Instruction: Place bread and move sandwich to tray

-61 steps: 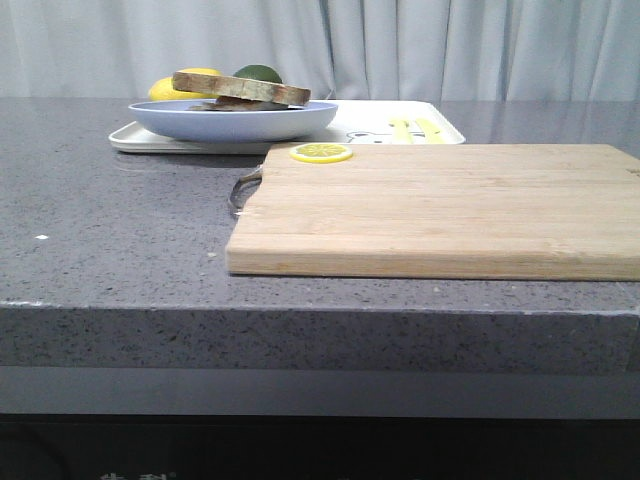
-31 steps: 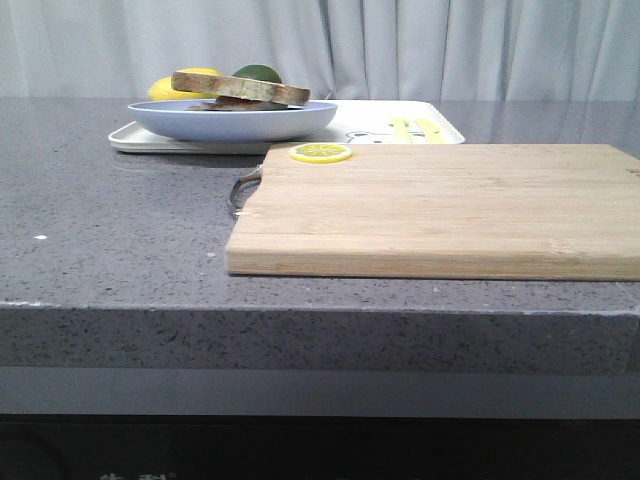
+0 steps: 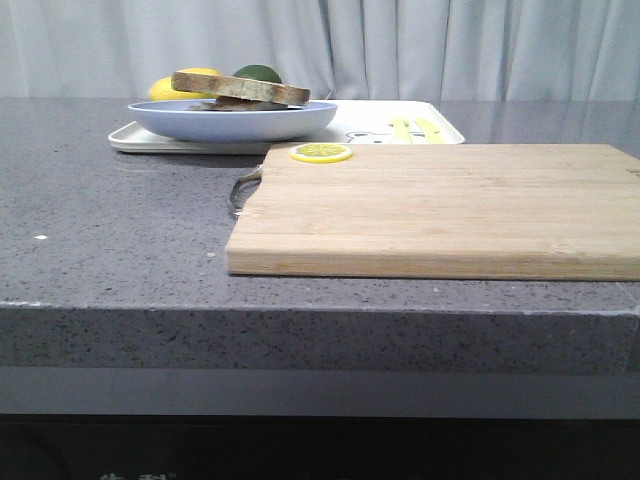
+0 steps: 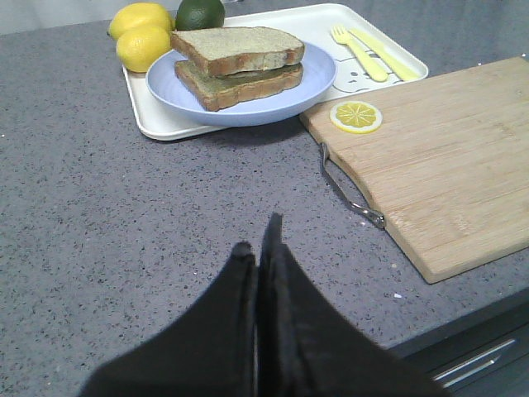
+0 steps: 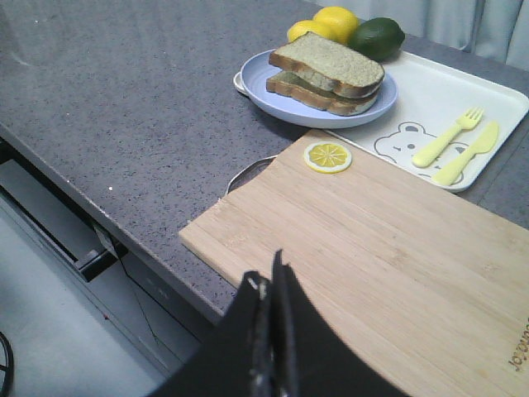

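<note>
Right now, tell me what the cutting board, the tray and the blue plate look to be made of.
Cutting board: pale wood, likely bamboo, with visible strip grain and a matte finish. Tray: smooth white, probably plastic or melamine, with a printed bear. Plate: light blue, smooth, plastic or glazed ceramic; cannot tell.

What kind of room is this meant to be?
Probably a mock kitchen counter: a wooden cutting board on grey speckled stone, bread slices on a blue plate, and a white tray with toy cutlery.

Cutting board (image 3: 440, 205) bare except lemon slice (image 3: 321, 152); plate (image 3: 232, 120) crowds tray (image 3: 400, 128).
</note>
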`<action>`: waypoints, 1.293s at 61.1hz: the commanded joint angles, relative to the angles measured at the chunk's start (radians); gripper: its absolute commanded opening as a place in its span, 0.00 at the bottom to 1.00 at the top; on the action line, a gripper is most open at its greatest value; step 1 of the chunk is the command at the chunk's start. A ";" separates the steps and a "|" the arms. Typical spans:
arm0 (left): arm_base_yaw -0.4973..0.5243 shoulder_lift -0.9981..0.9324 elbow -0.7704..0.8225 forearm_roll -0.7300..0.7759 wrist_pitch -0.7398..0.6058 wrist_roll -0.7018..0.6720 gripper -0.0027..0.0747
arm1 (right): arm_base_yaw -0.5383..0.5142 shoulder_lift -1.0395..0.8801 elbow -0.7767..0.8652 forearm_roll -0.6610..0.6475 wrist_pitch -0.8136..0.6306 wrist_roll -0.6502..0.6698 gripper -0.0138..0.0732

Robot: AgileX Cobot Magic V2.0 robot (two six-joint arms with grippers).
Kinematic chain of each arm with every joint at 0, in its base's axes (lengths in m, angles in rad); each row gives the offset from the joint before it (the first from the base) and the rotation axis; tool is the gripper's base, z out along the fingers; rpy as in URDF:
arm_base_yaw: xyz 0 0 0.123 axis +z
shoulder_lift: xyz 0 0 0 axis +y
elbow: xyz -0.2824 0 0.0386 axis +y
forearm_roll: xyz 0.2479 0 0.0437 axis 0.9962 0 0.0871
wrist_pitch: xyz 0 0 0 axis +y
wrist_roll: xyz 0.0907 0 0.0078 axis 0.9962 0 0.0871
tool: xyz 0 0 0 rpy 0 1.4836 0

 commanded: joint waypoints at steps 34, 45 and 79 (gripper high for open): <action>0.027 -0.156 0.060 0.015 -0.155 -0.001 0.01 | -0.006 0.006 -0.022 0.022 -0.066 -0.008 0.08; 0.061 -0.293 0.257 0.089 -0.424 -0.001 0.01 | -0.006 0.006 -0.022 0.022 -0.066 -0.008 0.08; 0.166 -0.563 0.687 0.068 -0.729 -0.002 0.01 | -0.006 0.006 -0.022 0.022 -0.067 -0.008 0.08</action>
